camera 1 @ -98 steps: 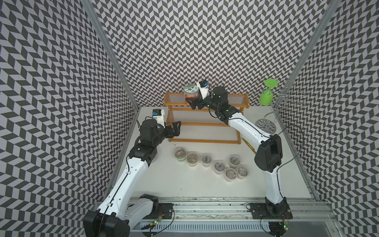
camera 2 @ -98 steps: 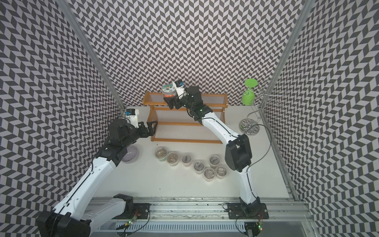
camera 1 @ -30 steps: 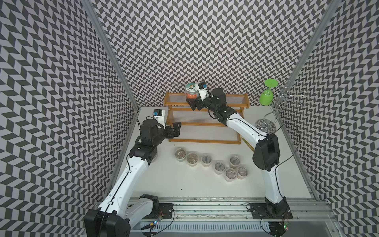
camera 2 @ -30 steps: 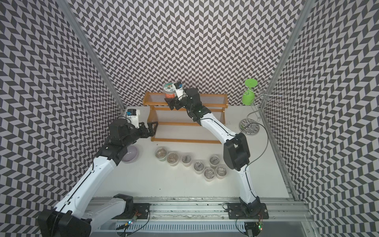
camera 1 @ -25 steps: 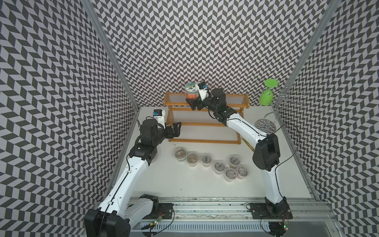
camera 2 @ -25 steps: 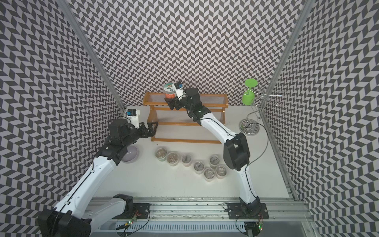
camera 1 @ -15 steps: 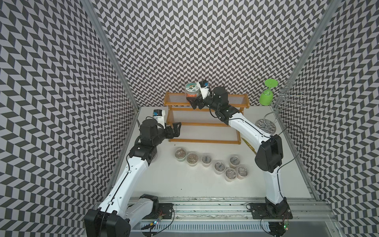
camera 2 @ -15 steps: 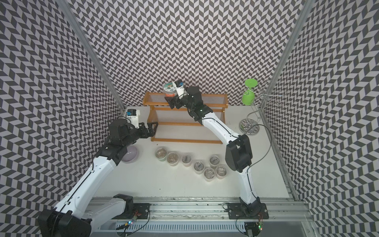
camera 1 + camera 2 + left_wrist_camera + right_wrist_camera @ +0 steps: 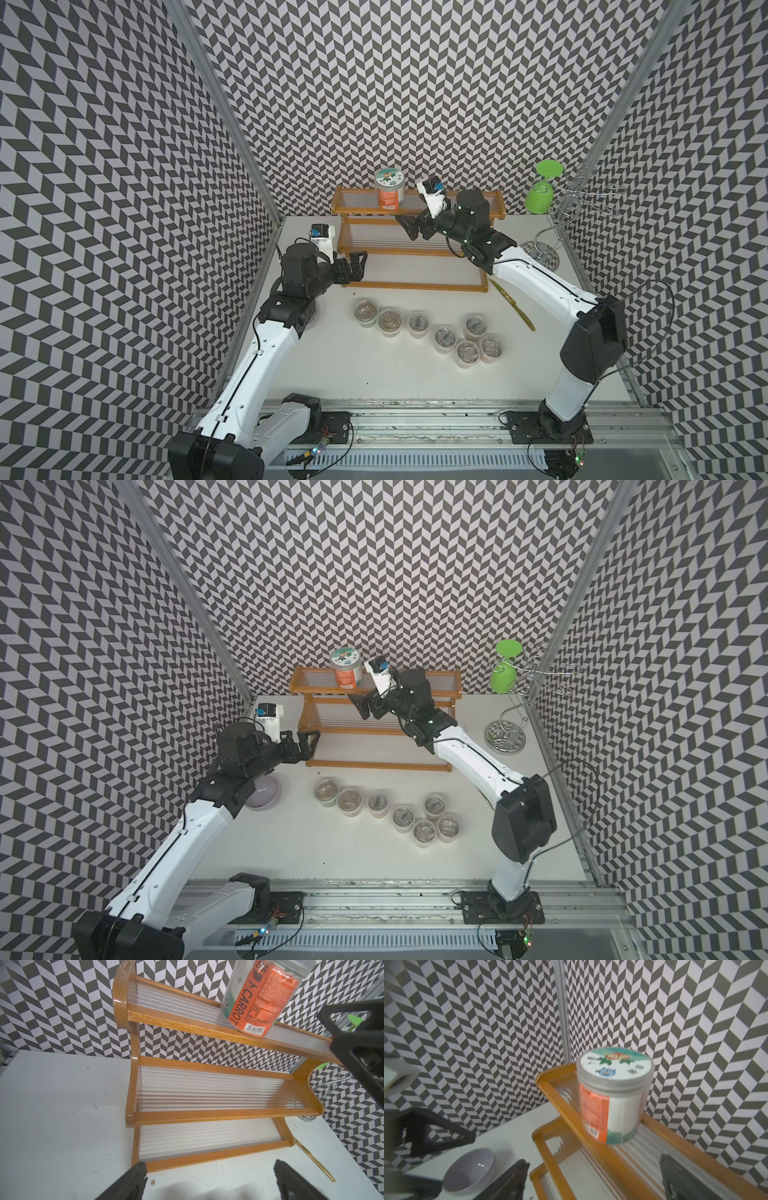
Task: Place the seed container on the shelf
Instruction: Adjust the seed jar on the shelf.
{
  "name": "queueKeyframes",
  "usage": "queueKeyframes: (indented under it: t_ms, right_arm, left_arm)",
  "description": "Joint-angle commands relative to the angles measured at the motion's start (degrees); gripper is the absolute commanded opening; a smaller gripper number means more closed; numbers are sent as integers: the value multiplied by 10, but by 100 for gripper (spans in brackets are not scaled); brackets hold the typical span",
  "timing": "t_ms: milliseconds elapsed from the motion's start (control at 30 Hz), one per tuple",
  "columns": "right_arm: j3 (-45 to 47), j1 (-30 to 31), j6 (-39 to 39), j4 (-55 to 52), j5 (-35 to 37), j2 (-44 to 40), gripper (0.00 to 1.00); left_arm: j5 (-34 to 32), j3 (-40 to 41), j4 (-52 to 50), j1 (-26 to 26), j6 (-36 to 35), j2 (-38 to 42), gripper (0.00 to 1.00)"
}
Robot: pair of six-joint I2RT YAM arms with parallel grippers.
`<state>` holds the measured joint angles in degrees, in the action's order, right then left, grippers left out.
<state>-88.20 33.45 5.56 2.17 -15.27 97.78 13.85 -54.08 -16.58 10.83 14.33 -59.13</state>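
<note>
Past the lidded cups [image 9: 390,321] low on the surface [image 9: 374,374], we find left fingers [image 9: 133,1184] and right fingers [image 9: 512,1180] spread and empty, while the seed container [image 9: 390,192], probably light, stiff and slick, best gripped round its sides, stands upright at upper centre on the top tier of the shelf [image 9: 415,286], uncrowded.

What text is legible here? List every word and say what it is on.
"CARROT": on the seed container, which stands on the top tier of the shelf.
Characters beside it, fine print and barcode digits: too small to read.
Print on its lid: blurred, unreadable.
</note>
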Motion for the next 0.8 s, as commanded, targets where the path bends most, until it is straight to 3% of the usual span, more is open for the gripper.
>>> queueKeyframes:
  t_ms: [0, 200, 400, 500, 767]
  right_arm:
    - [76, 0, -9, 49, -14, -89, 100]
    - [251, 0, -43, 59, -51, -226, 100]
    - [368, 3, -57, 13, -49, -307, 99]
    - [412, 4, -72, 9, -42, -335, 100]
    - [463, 32, -111, -6, -1, -351, 99]
  left_arm:
    - [14, 8, -35, -4, -21, 8, 99]
    - [35, 34, -72, -2, -25, 4, 96]
    - [-23, 49, -121, 21, -5, -14, 92]
    - [-79, 51, -136, 43, 12, -24, 93]
    - [-98, 59, -127, 84, 45, -45, 94]
